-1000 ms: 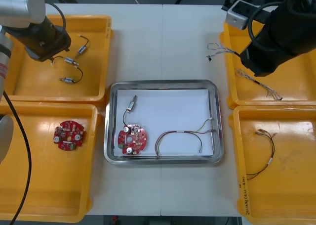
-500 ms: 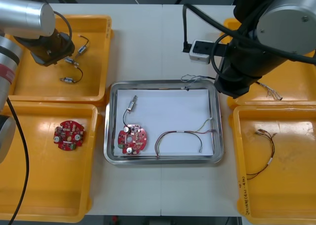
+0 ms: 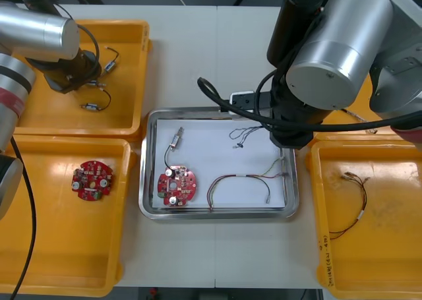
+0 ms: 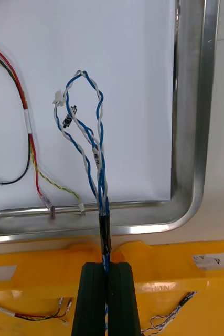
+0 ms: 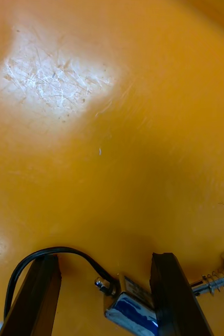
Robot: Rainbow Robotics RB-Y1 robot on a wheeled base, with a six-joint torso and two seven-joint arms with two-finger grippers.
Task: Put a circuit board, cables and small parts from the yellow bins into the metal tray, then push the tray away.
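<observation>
The step in hand is loading cables. The right claw [image 4: 107, 269] is pressed together on the black-sleeved end of the blue-white cable [image 4: 100, 189]. It sits above the tray's right rim, near the corner of the tray [image 4: 196, 157] that faces the desk's far right corner. The cable's loops reach out over the white liner, though whether they touch it cannot be told. In the front view the tray sits mid-desk and already holds a board [image 3: 176, 185], a red-yellow cable [image 3: 245, 177] and a metal part [image 3: 177, 139] on a black lead, so this looks like the last cable to go in. As the claw is not yet over the liner, the next move probably calls for a short carry toward the tray's middle. It should then lower until the loops lie slack and open, so that the sleeved end falls inside the rim rather than across it and lands clear of the red-yellow cable's ends. The left claw [image 5: 104, 258] is in the far-left bin [image 5: 91, 131], at the desk's far left corner. Its fingers are spread to either side of a small part [image 5: 128, 310] with a black lead. It seems ready to close and lift, which needs the part centred first. The push on the tray is not yet due.
</observation>
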